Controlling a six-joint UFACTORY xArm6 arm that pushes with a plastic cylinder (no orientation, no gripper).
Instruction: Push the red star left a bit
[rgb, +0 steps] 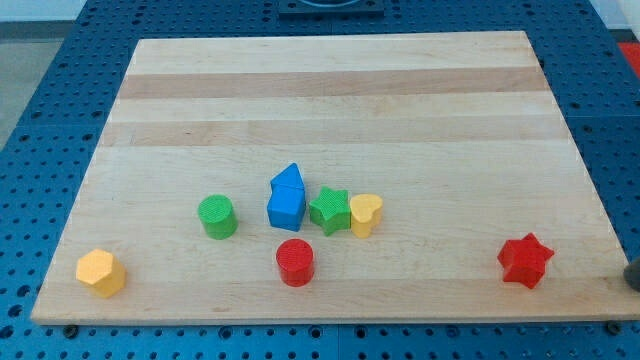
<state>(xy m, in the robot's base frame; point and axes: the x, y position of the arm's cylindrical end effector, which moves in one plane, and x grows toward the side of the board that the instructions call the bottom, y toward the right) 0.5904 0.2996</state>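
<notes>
Altogether two red blocks (295, 262), two green (217, 216), two yellow (101, 272), two blue (286, 198).

A big wooden board (330, 90) lies flat, made of light planks with paler and darker stripes running across. Under it is a blue table (50, 120) full of little round holes in rows. At the view's top, a dark grey piece (330, 6) sits just behind the board. The light is bright and even.
</notes>
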